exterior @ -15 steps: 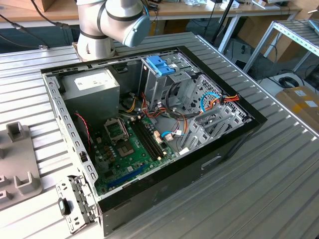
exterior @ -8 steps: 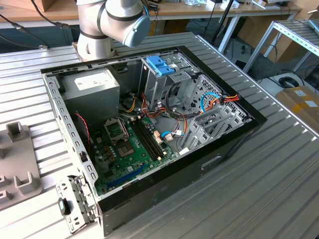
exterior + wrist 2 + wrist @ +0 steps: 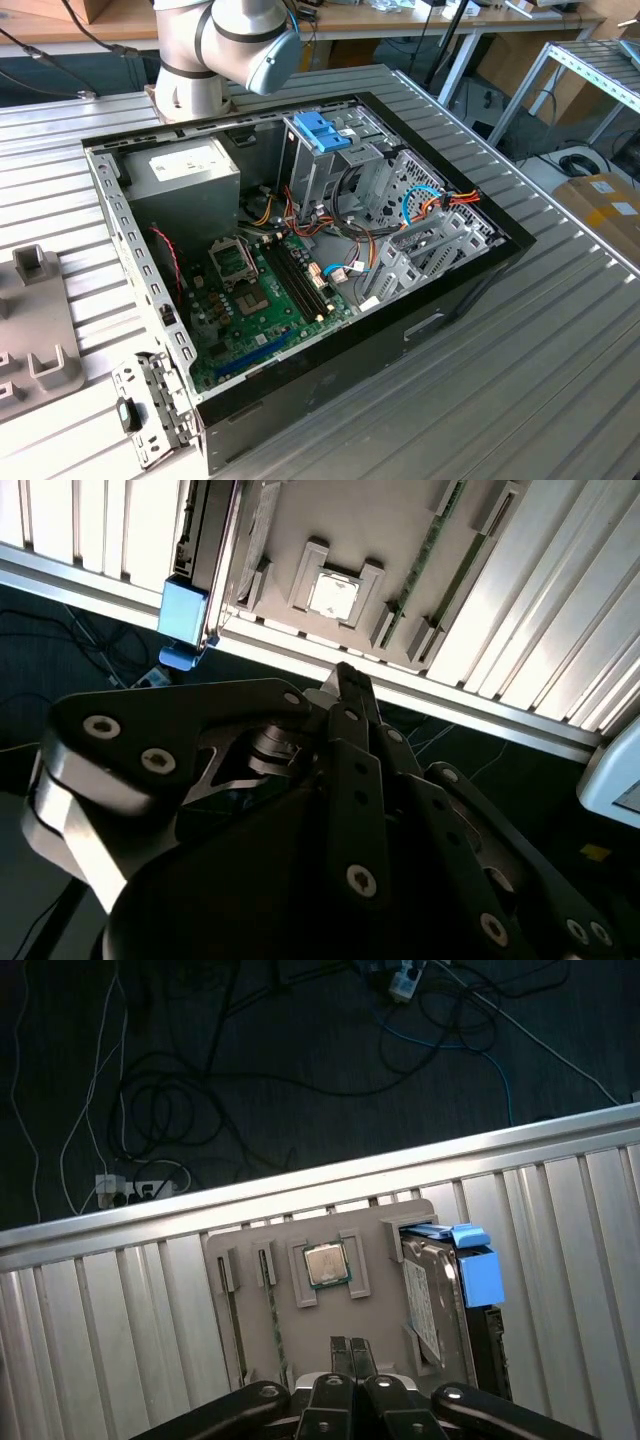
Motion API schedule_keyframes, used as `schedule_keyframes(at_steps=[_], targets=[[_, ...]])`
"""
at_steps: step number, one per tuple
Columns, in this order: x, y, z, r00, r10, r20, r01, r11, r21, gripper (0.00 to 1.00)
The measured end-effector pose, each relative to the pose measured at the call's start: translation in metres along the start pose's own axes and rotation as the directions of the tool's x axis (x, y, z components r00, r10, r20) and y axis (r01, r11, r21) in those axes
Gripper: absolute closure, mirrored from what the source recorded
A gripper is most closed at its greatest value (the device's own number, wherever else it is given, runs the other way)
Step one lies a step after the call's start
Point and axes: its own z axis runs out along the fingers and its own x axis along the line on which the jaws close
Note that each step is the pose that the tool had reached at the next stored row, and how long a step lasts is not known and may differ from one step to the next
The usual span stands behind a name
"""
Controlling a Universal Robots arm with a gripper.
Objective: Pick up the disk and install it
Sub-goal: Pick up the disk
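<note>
The disk [image 3: 432,1305] stands on edge in a slot of a grey holder tray [image 3: 375,1225], its white label facing the tray's middle and its light-blue carrier frame [image 3: 474,1272] at the end toward the table edge. In the second wrist view the same disk [image 3: 208,535] shows with the light-blue frame [image 3: 183,615] sticking out past the table edge. My gripper [image 3: 350,1346] hangs above the tray's middle, off to one side of the disk and apart from it. Its two black fingers [image 3: 352,695] are pressed together, shut on nothing.
The tray also holds a processor chip [image 3: 322,1263] and memory sticks [image 3: 271,1305]. An open computer case [image 3: 300,250] lies on the ribbed metal table [image 3: 500,380], with a grey power-supply box [image 3: 185,172], a blue latch piece [image 3: 322,130] and a drive cage [image 3: 345,165]. Cables lie on the floor [image 3: 200,1090].
</note>
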Motion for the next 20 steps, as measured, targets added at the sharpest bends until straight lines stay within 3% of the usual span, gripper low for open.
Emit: schedule_keyframes(at_steps=[1, 2, 6, 8, 10, 20], targets=[[0.0000, 0.0000, 0.0000, 1.0000, 0.000, 0.0000, 0.000, 1.0000, 0.0000, 0.83], [0.0000, 0.0000, 0.0000, 1.0000, 0.000, 0.0000, 0.000, 1.0000, 0.0000, 0.83], [0.0000, 0.0000, 0.0000, 1.0000, 0.000, 0.0000, 0.000, 1.0000, 0.0000, 0.58], [0.0000, 0.0000, 0.0000, 1.0000, 0.000, 0.0000, 0.000, 1.0000, 0.0000, 0.58], [0.0000, 0.0000, 0.0000, 1.0000, 0.000, 0.0000, 0.000, 1.0000, 0.0000, 0.46], [-0.0019, 0.0003, 0.0013, 1.0000, 0.000, 0.0017, 0.000, 1.0000, -0.0001, 0.46]])
